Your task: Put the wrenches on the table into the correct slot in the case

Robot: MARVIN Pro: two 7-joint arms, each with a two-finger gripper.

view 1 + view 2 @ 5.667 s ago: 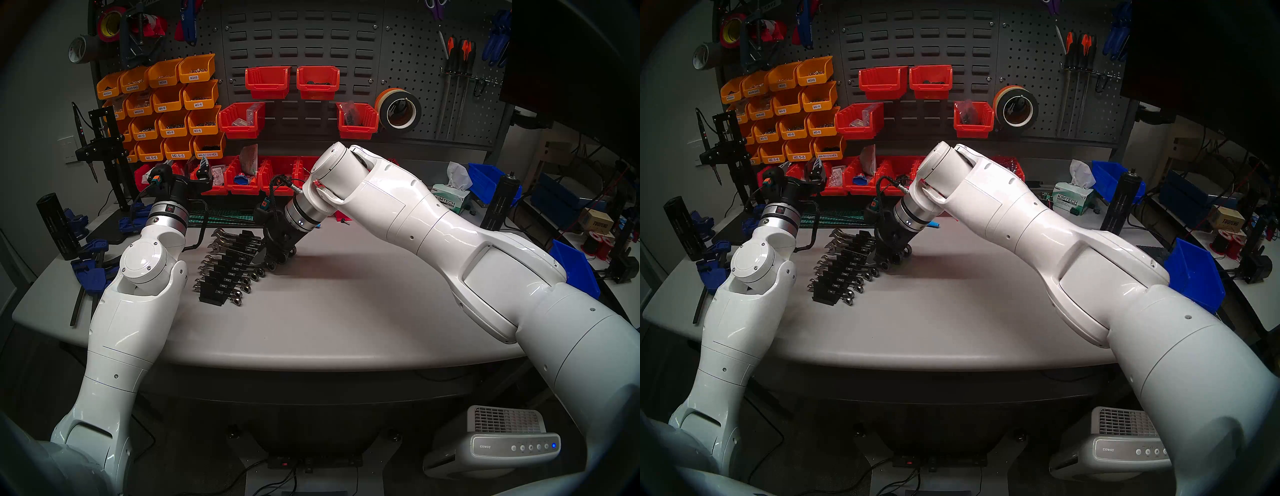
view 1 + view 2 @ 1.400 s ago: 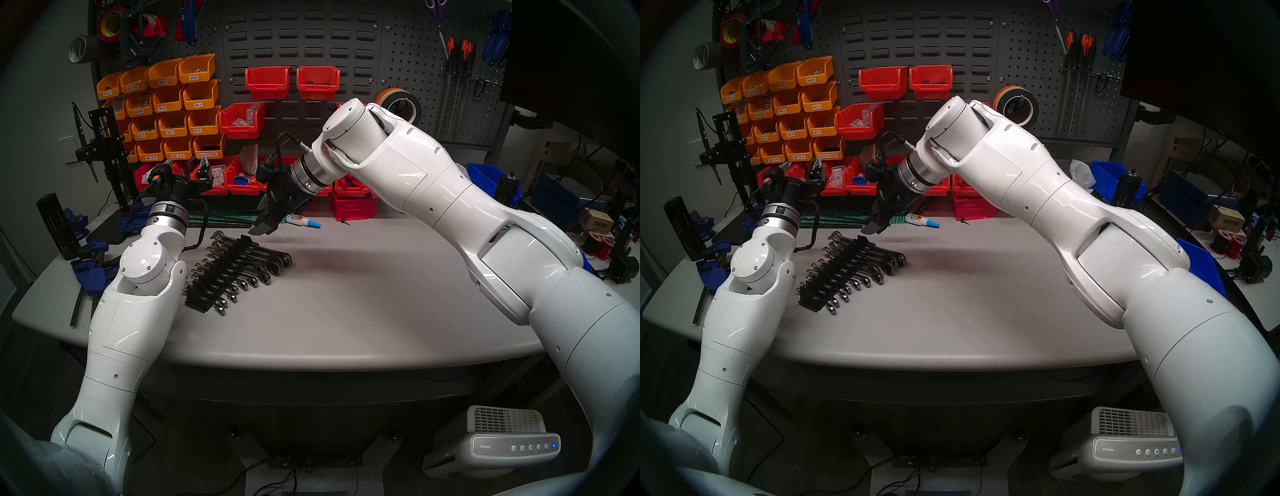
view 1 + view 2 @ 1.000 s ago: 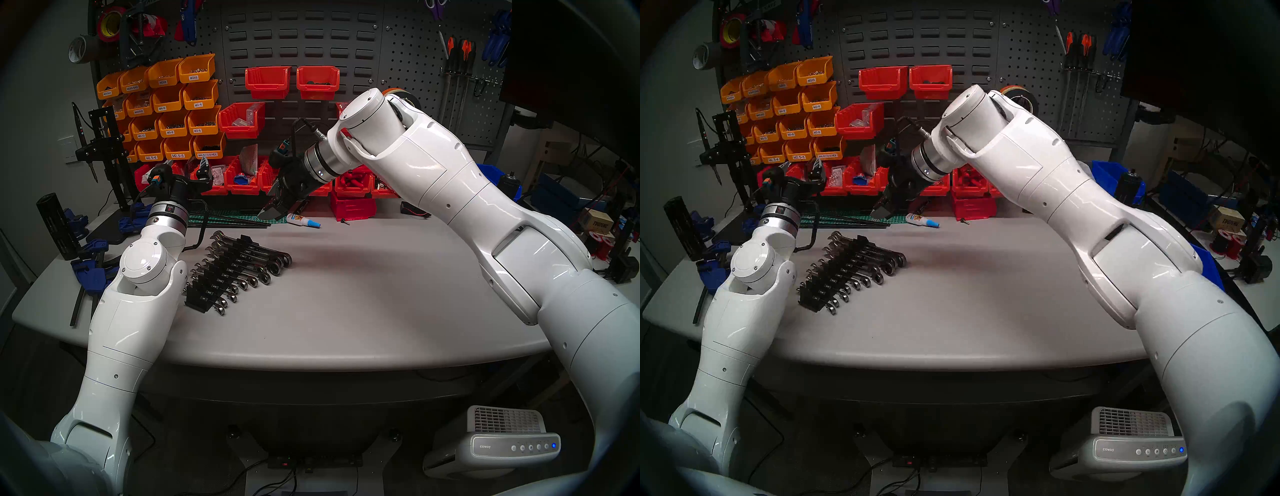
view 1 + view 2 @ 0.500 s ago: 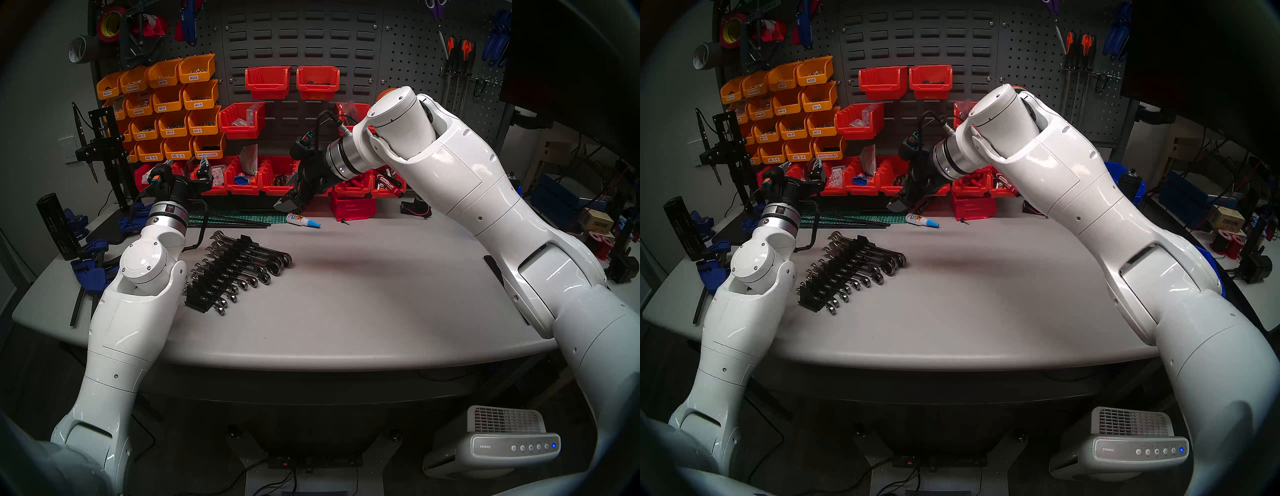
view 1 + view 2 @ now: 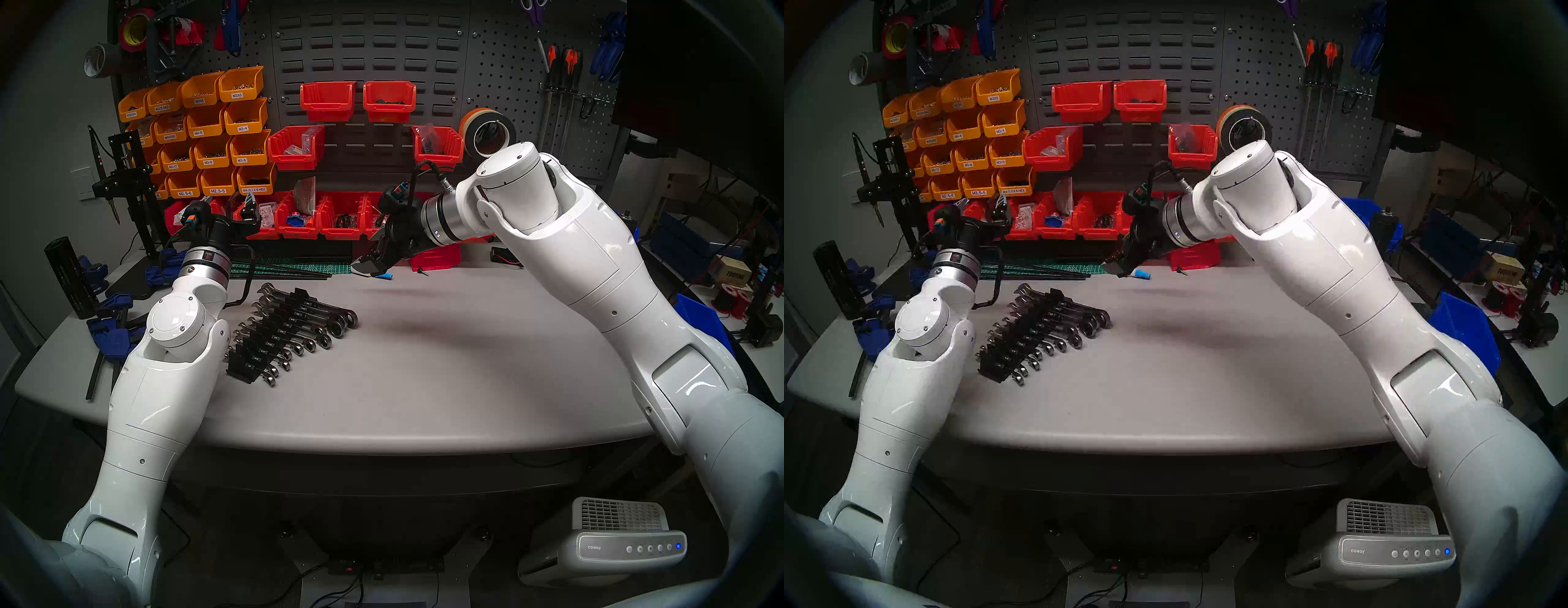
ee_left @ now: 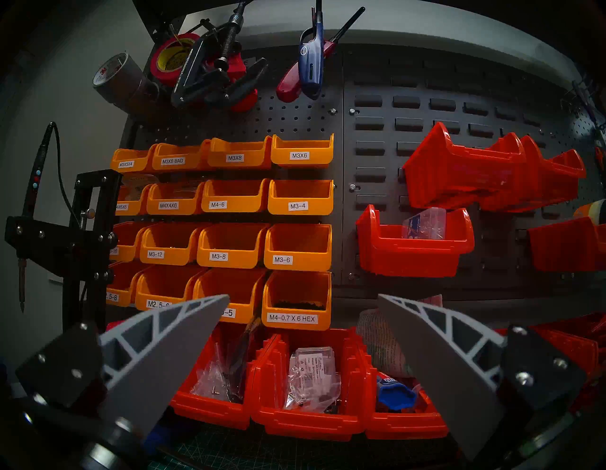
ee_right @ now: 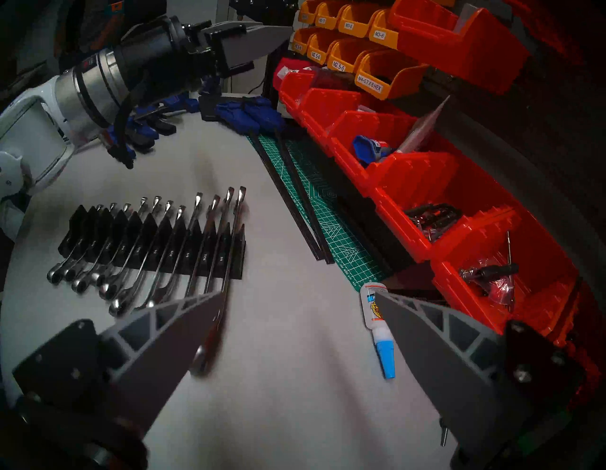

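Note:
The black wrench rack (image 5: 280, 331) lies on the left half of the grey table (image 5: 424, 382), also in the head right view (image 5: 1034, 335) and the right wrist view (image 7: 187, 254). Several chrome wrenches (image 5: 324, 342) sit in its slots, ring ends toward the table's middle. I see no loose wrench on the table. My right gripper (image 5: 369, 268) (image 7: 300, 295) is open and empty, well above the back of the table, right of the rack's far end. My left gripper (image 5: 248, 210) (image 6: 303, 296) is open and empty, raised and facing the bin wall.
A glue bottle with a blue cap (image 5: 384, 276) (image 7: 377, 315) lies below the right gripper. Red bins (image 5: 339, 220) line the table's back, with a green cutting mat (image 5: 297, 267) in front. Blue clamps (image 5: 110, 322) lie at the left edge.
The right gripper left the rack's ring ends, rose, swung back and right, then came down over the glue bottle. The rack's near end shifted left. The left arm stayed still.

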